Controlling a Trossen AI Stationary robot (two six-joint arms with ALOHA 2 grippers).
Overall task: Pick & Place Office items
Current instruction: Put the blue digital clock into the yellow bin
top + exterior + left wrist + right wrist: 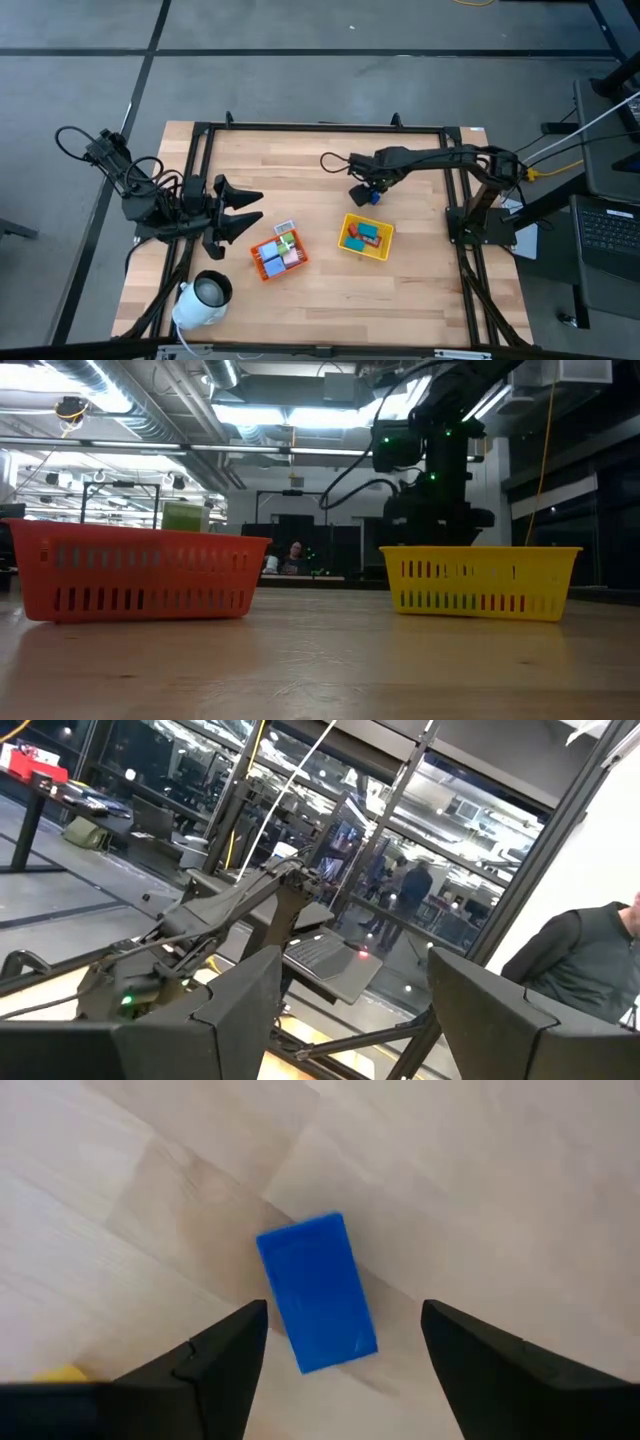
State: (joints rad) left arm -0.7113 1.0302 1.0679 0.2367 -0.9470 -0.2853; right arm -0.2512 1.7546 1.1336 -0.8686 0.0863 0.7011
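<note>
**Right gripper open over a blue block**

A wooden table (320, 290) fills a black frame in a dim workshop. The right arm (440, 157) reaches left across the far half; its gripper (345, 1335) hangs fingers apart above a blue block (317, 1292) lying on the wood, just beyond the yellow tray (366, 238). The left arm waits at the left edge, its gripper (245, 212) spread open. The orange tray (278, 253), left of the yellow one, holds more small blocks, as does the yellow. A white cylinder (201, 299) lies near the front left.
</note>
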